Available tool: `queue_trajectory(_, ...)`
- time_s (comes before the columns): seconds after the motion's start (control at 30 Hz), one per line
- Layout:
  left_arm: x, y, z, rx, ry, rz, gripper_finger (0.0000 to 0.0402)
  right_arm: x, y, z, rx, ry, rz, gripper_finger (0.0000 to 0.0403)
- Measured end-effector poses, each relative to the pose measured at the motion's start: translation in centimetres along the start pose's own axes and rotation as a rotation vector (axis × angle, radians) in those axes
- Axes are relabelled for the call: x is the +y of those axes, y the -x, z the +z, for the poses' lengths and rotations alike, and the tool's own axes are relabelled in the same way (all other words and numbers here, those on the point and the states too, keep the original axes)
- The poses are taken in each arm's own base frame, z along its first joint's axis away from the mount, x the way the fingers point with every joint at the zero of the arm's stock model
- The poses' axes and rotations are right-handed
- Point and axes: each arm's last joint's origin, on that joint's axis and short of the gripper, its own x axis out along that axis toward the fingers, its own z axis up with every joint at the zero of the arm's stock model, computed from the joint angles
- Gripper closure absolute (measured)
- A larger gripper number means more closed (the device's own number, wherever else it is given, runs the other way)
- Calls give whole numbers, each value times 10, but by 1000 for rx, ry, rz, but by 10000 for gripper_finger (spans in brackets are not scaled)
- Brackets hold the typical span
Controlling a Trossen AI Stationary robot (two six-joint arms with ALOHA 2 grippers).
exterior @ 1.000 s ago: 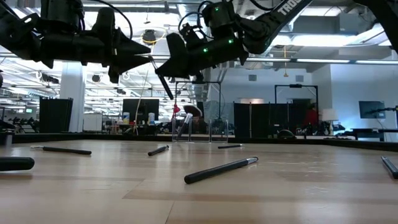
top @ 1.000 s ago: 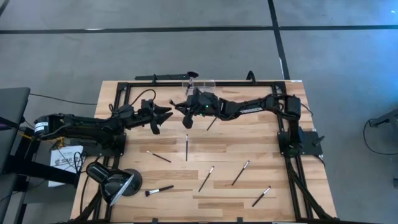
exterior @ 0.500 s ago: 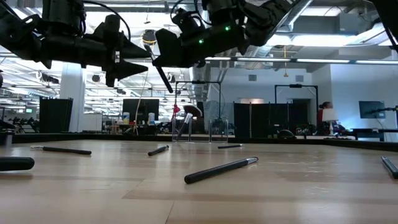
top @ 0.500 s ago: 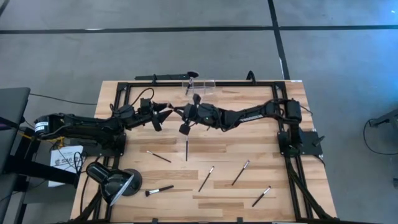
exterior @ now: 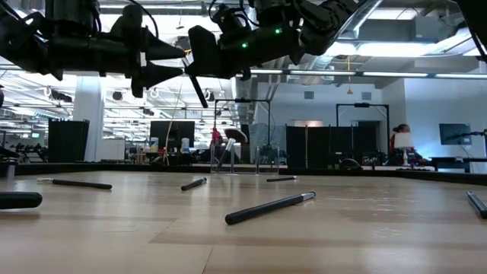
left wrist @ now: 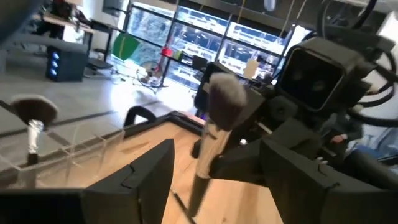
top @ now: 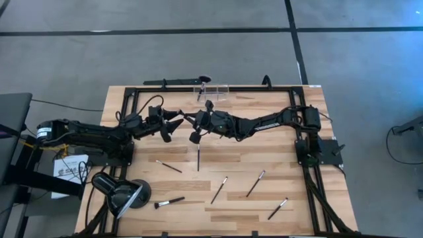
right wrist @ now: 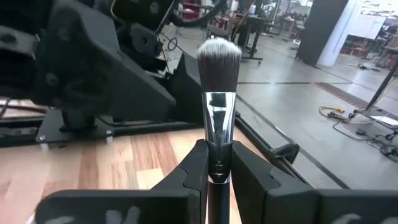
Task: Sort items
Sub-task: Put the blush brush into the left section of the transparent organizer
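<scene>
My right gripper (right wrist: pixel 217 155) is shut on a makeup brush (right wrist: pixel 219 93) with a silver ferrule and grey-white bristles, held high over the table's far middle (top: pixel 195 125). In the low view its dark handle (exterior: pixel 199 90) slants down below the fingers. My left gripper (top: pixel 180 119) faces it from the left, open. Its two fingers (left wrist: pixel 146 174) stand on either side of the brush (left wrist: pixel 214 124) without touching it. Several more brushes lie flat on the table, such as one (top: pixel 198 157) and another (top: pixel 256 183). My right gripper pinches the brush between its two fingers on the dark handle just below the silver ferrule (right wrist: pixel 217 171). The fingers come about level from the table's right and lie across the brush. The brush stands nearly upright, bristles up, handle hanging below, clear of the table.
A clear holder (top: pixel 213 88) at the far edge has a brush (left wrist: pixel 34 124) standing in it. A black desk lamp (top: pixel 120 193) sits at the near left corner. A black frame (top: pixel 218 88) runs around the table's edges.
My left gripper has opened wider around the brush, which stays in my right gripper. My right gripper has shifted a little toward the table's left and rolled, bringing the brush more upright.
</scene>
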Motion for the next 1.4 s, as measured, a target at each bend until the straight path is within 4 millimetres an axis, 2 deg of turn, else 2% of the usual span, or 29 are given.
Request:
queue_trajectory(0.2,-5,0,-2,-4,-88,-1,185,5,2,1,-8,-1,14,360)
queue_trajectory(0.4,-11,-3,-3,-45,-84,-38,211,11,1,-1,-12,-3,21,360)
queue_trajectory(0.6,-8,-7,-10,-38,-86,18,241,14,2,-1,-9,-8,30,360)
queue_trajectory(0.77,-8,-8,-12,-38,-88,37,283,13,2,-2,2,-5,27,360)
queue_trajectory(1.03,-8,-8,-11,-53,-81,48,378,13,1,-7,33,-19,26,360)
queue_trajectory(1.4,-7,-8,-13,-31,-101,52,382,14,1,-8,49,-16,31,359)
